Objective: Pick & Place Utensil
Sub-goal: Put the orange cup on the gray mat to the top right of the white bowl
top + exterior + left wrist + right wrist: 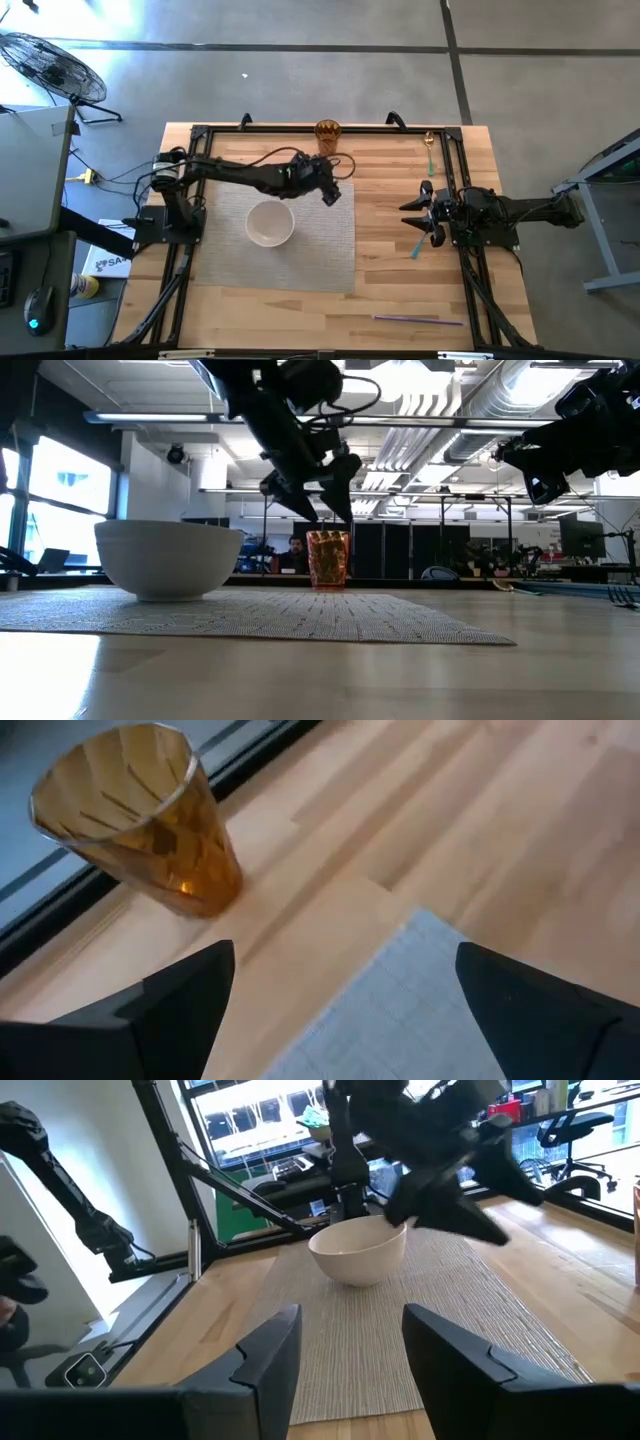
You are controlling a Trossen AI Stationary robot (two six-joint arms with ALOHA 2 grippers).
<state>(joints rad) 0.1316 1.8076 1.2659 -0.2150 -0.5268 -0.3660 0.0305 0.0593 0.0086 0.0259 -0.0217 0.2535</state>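
An amber ribbed glass [328, 132] stands upright near the table's far edge; it also shows in the left wrist view [140, 820] and the low view [328, 560]. A gold spoon [429, 146] lies at the far right, a light blue utensil [417, 247] beside the right arm, and a purple utensil [418, 319] near the near edge. My left gripper [331, 194] hovers open over the mat's far right corner, just near of the glass [345, 960]. My right gripper [412, 214] waits open at the right, raised above the table [350, 1335].
A white bowl [270, 222] sits on a grey woven mat [320, 250] on the left half of the table. Black frame rails [190, 250] run along both sides and the far edge. Bare wood [400, 290] lies between the mat and the right rail.
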